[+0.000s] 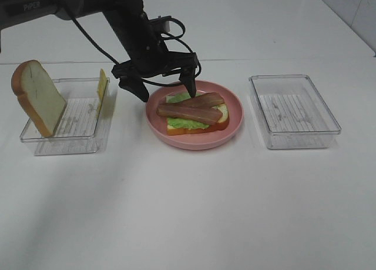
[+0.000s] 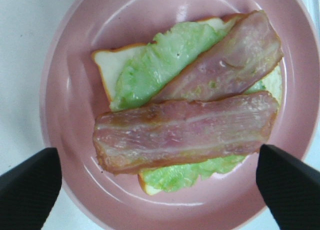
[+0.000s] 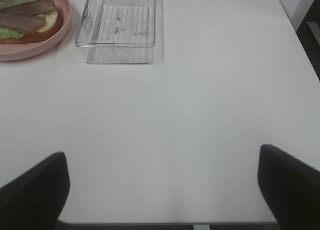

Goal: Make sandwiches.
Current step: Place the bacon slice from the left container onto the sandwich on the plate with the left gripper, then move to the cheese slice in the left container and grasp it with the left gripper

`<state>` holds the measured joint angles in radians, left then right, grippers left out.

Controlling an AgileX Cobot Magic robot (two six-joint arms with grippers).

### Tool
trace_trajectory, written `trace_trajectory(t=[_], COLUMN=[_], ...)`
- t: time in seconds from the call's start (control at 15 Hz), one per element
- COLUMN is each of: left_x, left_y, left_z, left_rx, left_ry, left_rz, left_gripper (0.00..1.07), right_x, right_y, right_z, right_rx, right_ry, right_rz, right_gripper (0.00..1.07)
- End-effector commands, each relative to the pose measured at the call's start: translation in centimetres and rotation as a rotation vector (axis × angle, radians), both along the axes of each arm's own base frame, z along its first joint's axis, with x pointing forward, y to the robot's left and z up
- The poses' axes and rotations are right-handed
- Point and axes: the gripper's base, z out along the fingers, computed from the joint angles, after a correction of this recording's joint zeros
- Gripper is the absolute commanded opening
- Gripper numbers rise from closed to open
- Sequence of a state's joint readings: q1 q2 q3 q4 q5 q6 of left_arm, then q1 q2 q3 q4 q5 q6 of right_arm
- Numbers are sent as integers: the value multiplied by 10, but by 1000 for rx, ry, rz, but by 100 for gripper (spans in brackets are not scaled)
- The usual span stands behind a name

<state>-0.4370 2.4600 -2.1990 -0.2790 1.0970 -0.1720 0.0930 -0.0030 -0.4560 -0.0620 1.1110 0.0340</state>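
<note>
Two bacon strips [image 2: 185, 132], one lettuce leaf [image 2: 150, 69], one bread slice [image 2: 110, 64] on plate [image 2: 70, 64]; left claw [image 1: 167, 95], right claw [image 3: 162, 190] spread.

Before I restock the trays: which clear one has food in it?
The left tray, holding a bread slice and cheese; the right tray is bare.
</note>
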Motion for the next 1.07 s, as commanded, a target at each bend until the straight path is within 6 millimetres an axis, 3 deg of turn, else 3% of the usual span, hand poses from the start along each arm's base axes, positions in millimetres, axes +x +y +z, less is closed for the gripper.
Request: trace_trajectory(t=[0.07,0.27,0.4,0.53,0.8,0.87,1.0,1.07], left_x=[-1,-2,-5,-10,-18,-21,-21,-18], left_y=[-3,1,5,24,51,70,89,107], left_z=[33,84,106,141,158,155,148,131], left_rx=[-22,-10,-2,81,153,176,192,213], left_ry=[-25,-98,-155,-261,-273,-230,-182,-118], left_rz=[-36,-71,-62,-18,36,68,116,157], left_gripper=[102,102,102,102,102,102,102,102], right_x=[-3,-3,-3,-3,-3,-3,-3,-3], right_y=[0,0,0,0,0,0,0,0], right_z=[-1,-1,-1,-1,-1,-1,-1,-1], right_rx=[-9,-9,-9,-9,-9,-9,-9,-9], right_ry=[-38,-38,-38,-38,-38,-38,-38,-38], right_rz=[-1,-1,-1,-1,-1,-1,-1,-1], right_gripper=[99,99,99,99,99,99,99,99])
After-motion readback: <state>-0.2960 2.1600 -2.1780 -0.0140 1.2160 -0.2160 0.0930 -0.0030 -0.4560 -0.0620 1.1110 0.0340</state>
